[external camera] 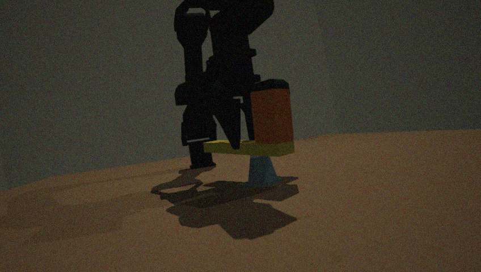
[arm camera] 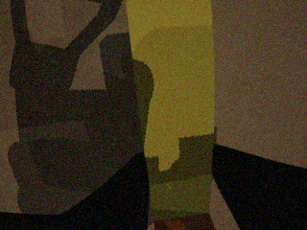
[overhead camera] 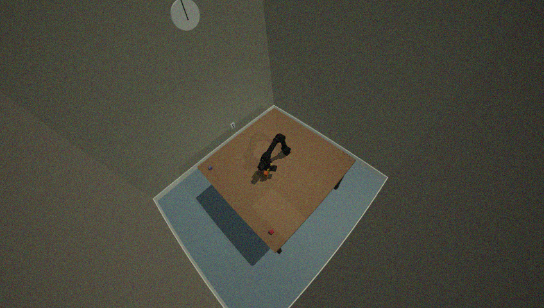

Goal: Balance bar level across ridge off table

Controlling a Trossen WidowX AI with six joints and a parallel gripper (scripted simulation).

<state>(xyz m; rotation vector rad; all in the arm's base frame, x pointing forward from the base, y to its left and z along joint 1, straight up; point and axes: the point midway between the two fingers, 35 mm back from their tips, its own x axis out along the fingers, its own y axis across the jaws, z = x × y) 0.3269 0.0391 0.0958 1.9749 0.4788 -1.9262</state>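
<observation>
The yellow bar (external camera: 219, 147) (arm camera: 173, 81) is held about level above the table, with an upright orange block (external camera: 271, 116) (overhead camera: 265, 172) on one end. My gripper (external camera: 244, 144) (arm camera: 177, 156) is shut on the bar, its fingers on either side, beside the orange block. The blue ridge (external camera: 261, 171) stands on the table under the block's end of the bar. The bar's underside meets or nearly meets the ridge top; I cannot tell if they touch. The bar's long free end reaches left in the exterior view, clear of the table. The ridge is hidden in the wrist view.
The wooden table (overhead camera: 305, 171) carries a small red block (overhead camera: 271, 231) near its front corner and a small blue object (overhead camera: 210, 167) near its left corner. Shadows of the arm and bar fall around the ridge.
</observation>
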